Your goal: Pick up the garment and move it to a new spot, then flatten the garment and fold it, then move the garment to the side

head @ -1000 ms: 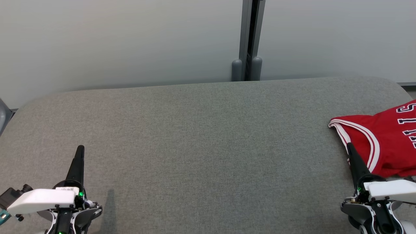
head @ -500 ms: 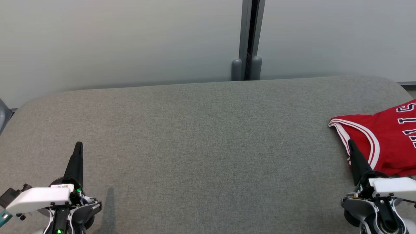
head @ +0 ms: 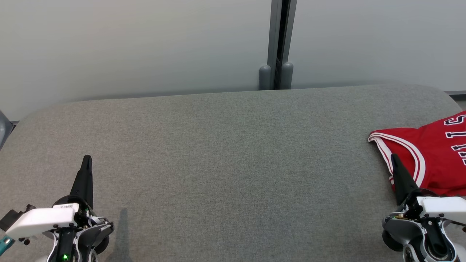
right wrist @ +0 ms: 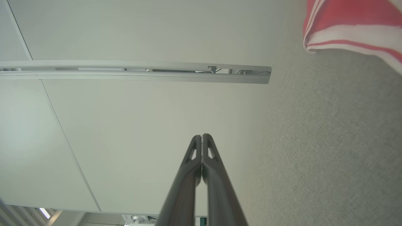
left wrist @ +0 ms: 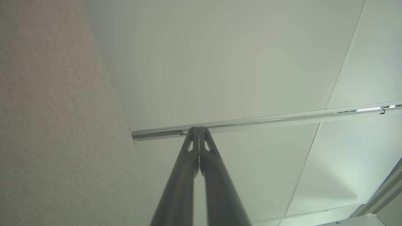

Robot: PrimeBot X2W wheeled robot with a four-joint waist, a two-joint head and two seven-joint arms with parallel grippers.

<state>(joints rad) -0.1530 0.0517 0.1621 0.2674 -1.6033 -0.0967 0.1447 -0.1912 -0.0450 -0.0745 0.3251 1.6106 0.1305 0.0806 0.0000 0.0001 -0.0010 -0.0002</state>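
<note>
Low on the left of the head view, the left gripper (head: 86, 158), pinched tight, nothing in it. In the left wrist view, two long dark fingers (left wrist: 185, 175) pressed side by side, tips touching, pointing at a pale wall (left wrist: 220, 62) with a thin silver rail (left wrist: 267, 121) across it. Behind the fingers, a white wrist block (head: 40, 220) and a small green light (head: 64, 257). Under all that, a grey cloth top (head: 233, 153), wide and flat, with round corners.

Low on the right, the right gripper (head: 393, 157), pinched tight too, holding nothing. In the right wrist view, fingers closed tip to tip, pointing at the pale wall. In the head view, tip seen in front of the near left edge of the garment (head: 433, 153); touching or not, hard to tell from there. In the right wrist view, garment up in the top right corner, well apart from the fingertips.

About the garment: a red shirt with no sleeves, white and red stripes round the arm hole, dark letters with white edges. Lying on the far right end of the grey cloth top, partly cut off by the side of the picture. Not held by anything.

Behind the grey cloth top, the pale wall and a grey post (head: 282, 40) standing straight up, with two short grey stubs at its foot.
</note>
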